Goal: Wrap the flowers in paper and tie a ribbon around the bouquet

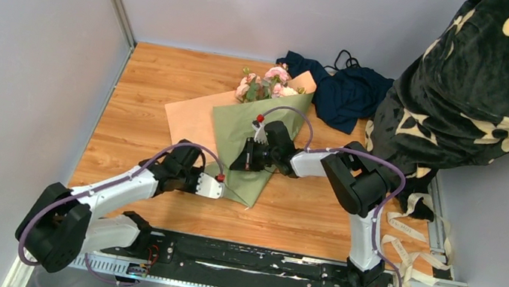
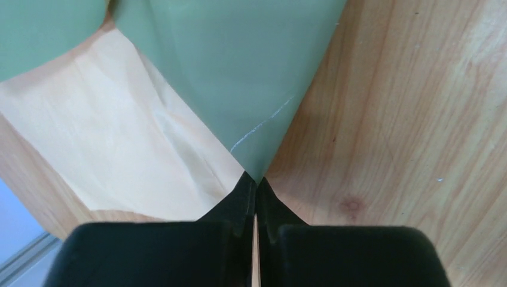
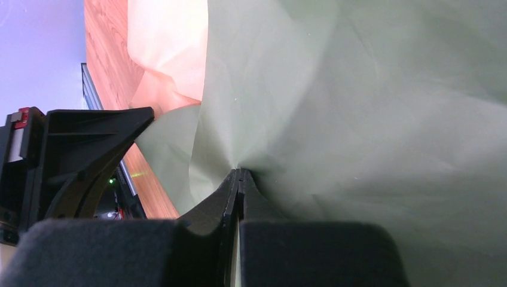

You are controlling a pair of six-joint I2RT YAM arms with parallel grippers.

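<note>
While the left gripper (image 2: pixel 256 181) pinches the paper's (image 1: pixel 242 130) near corner and the right gripper (image 3: pixel 240 172) nips its green fold over the flowers (image 1: pixel 266 84) on the bench (image 1: pixel 142 111), wrapping's underway; next, I'd guess, roll tighter.
</note>
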